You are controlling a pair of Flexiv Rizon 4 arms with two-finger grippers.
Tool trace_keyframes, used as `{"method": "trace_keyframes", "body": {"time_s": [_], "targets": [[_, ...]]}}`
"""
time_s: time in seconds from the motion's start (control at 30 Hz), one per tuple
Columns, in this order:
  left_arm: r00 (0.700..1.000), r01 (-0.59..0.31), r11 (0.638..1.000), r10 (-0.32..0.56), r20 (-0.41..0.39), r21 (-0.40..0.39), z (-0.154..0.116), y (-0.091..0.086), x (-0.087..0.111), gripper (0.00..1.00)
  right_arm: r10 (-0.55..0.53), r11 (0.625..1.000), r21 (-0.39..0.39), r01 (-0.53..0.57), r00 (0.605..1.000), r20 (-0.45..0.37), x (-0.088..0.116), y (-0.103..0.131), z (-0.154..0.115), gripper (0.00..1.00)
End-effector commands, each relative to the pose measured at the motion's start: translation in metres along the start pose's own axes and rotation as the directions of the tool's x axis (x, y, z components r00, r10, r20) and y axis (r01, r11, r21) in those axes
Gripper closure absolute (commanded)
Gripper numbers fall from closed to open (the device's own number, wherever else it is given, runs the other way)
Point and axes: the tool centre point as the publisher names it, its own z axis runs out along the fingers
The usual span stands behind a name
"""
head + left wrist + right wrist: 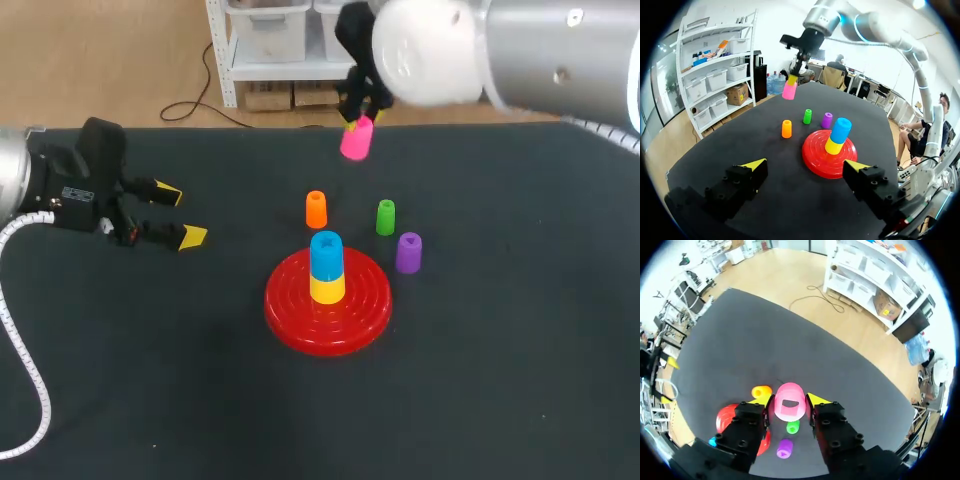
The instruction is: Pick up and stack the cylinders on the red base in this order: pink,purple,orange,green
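My right gripper hangs high over the table's far side, shut on the pink cylinder, which shows between its fingers in the right wrist view and in the left wrist view. The red base sits mid-table with a yellow and a blue cylinder stacked on its peg. Behind it stand the orange cylinder, green cylinder and purple cylinder. My left gripper rests open at the table's left, holding nothing, its yellow tips pointing toward the base.
The black tabletop is bare in front of and to the left of the base. A white cable loops at the far left edge beside my left arm.
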Motion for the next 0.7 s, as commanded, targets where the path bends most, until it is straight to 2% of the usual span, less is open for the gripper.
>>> {"method": "trace_keyframes", "body": {"time_s": [0.03,0.27,0.47,0.7], "targets": [[1.0,-0.003,1.0,0.003,0.009,0.0,0.0,0.0,0.002,0.0,-0.021,0.998,-0.053,0.019,0.999,-0.031,-0.006,0.011,-0.026,1.0],[1.0,-0.003,1.0,0.003,0.009,0.0,0.0,0.0,0.002,0.0,-0.129,0.986,-0.119,0.119,0.988,-0.081,-0.006,0.047,-0.042,1.0],[1.0,-0.003,1.0,0.003,0.009,0.0,0.0,0.0,0.002,0.0,-0.174,0.976,-0.148,0.159,0.98,-0.097,-0.005,0.076,-0.05,1.0],[1.0,-0.003,1.0,0.003,0.009,0.0,0.0,0.0,0.002,0.0,-0.252,0.958,-0.174,0.228,0.959,-0.131,0.007,0.109,-0.056,1.0]]}}
